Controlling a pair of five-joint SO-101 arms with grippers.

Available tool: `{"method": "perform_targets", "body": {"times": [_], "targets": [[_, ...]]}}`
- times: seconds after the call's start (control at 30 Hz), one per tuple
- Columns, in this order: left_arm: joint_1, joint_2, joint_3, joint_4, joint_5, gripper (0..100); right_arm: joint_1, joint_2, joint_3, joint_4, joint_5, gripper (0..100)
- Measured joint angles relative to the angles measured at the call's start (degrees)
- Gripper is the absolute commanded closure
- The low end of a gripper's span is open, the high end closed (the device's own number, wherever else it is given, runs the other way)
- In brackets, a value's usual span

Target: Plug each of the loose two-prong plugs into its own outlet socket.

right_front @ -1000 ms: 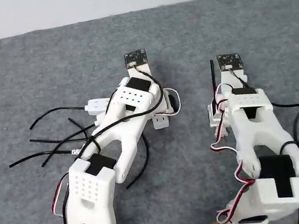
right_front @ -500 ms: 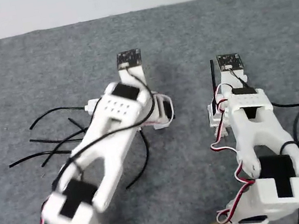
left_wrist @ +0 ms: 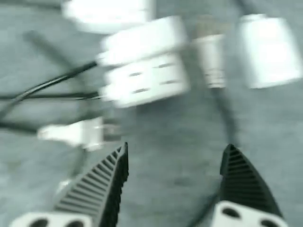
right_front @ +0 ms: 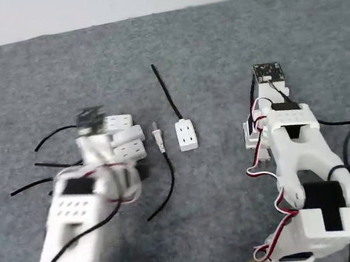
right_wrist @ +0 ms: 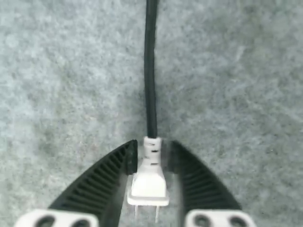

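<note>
The grey carpet point(right_front: 28, 68) covers the whole table. Left of centre in the high view, three white outlet sockets point(right_front: 126, 137) lie bunched together and touching. The left arm's wrist sits against the bunch's left edge. The left gripper point(left_wrist: 177, 149) hangs above the carpet near that bunch, jaws spread wide and holding nothing. Thin black leads point(right_front: 51, 161) fan out from the bunch toward the left edge of the frame.

At the middle of the high view a single outlet socket point(right_front: 186, 134) lies flat, apart from the bunch, and its own cable runs up toward the top of the frame. Between it and the bunch lies a loose plug point(right_front: 157, 136), close to the single socket but not in it, and its lead curls down toward the lower middle. The left wrist view shows a small white plug point(left_wrist: 78, 134) on the carpet close to one finger of the left gripper. It is too blurred to say more.

On the right side, the right gripper point(right_wrist: 151, 146) is opening around a white two-prong plug point(right_wrist: 149, 182). The plug lies between the fingers with both prongs pointing back toward the wrist. Its black cord point(right_wrist: 150, 71) runs straight away over the carpet.
</note>
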State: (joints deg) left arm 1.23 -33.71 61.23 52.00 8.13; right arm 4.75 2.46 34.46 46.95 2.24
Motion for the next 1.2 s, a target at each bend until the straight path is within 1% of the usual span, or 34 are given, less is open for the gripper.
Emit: {"method": "perform_targets", "body": {"times": [0.07, 0.17, 0.27, 0.33, 0.43, 0.67, 0.8, 1.0, 1.07, 1.2], "targets": [[-5.3, -3.3, 4.3, -1.8, -3.3, 70, 0.0, 0.0, -0.8, 0.0, 0.0, 79.8], [-11.0, -6.8, 8.7, -3.6, -8.0, 70, 0.0, 0.0, -1.1, 1.1, 0.0, 84.6], [-13.7, -8.4, 9.5, -4.1, -10.9, 70, 0.0, 0.0, -3.3, 5.5, 0.0, 90.4], [-14.2, -8.8, 9.5, -4.2, -11.4, 70, -0.5, 0.0, -4.0, 8.8, 0.0, 94.0], [-14.5, -8.9, 9.5, -4.3, -11.6, 70, -1.1, 0.0, -4.1, 10.0, 0.0, 98.0], [-14.5, -8.9, 9.5, -4.3, -11.7, 70, -0.8, 1.7, -4.1, 6.7, 0.0, 93.3], [-14.5, -8.9, 9.5, -4.3, -11.7, 70, -0.9, 4.0, -5.5, 6.6, 0.0, 90.9], [-14.5, -8.9, 10.3, -4.3, -11.7, 70, -1.0, 8.2, -10.4, 10.5, -0.1, 89.4], [-14.5, -8.9, 10.4, -4.3, -11.7, 70, -1.1, 9.5, -11.7, 11.1, -1.8, 89.8], [-14.5, -8.9, 10.4, -4.3, -11.7, 70, -0.8, 11.3, -13.6, 12.0, -2.8, 99.5]]}}
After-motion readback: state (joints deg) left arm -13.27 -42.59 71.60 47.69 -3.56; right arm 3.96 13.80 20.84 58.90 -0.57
